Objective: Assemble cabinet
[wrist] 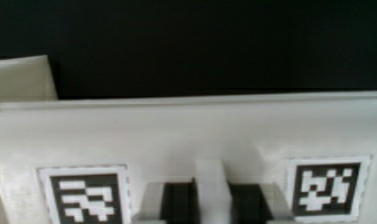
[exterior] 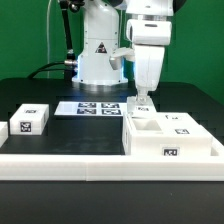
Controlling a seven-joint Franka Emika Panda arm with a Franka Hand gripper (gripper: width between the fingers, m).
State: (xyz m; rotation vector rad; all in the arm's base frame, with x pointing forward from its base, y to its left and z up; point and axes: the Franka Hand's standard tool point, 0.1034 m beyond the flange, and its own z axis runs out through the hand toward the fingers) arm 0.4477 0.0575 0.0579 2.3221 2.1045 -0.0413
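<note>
The cabinet (exterior: 185, 142) is a large white tagged box, open on top, at the exterior view's right. My gripper (exterior: 143, 104) reaches straight down onto its far left corner. In the wrist view the cabinet (wrist: 185, 125) fills the lower half, with one tag (wrist: 85, 193) on each side of my gripper (wrist: 211, 203). The two dark fingers (wrist: 172, 203) stand close together with a thin white upright wall of the cabinet pinched between them. The fingertips themselves show near the bottom frame edge.
A small white tagged cube (exterior: 30, 120) lies at the exterior view's left. The marker board (exterior: 95, 107) lies flat in front of the robot's base. A long white border rail (exterior: 100, 160) runs along the front. A pale shape (wrist: 16, 80) shows on the black table.
</note>
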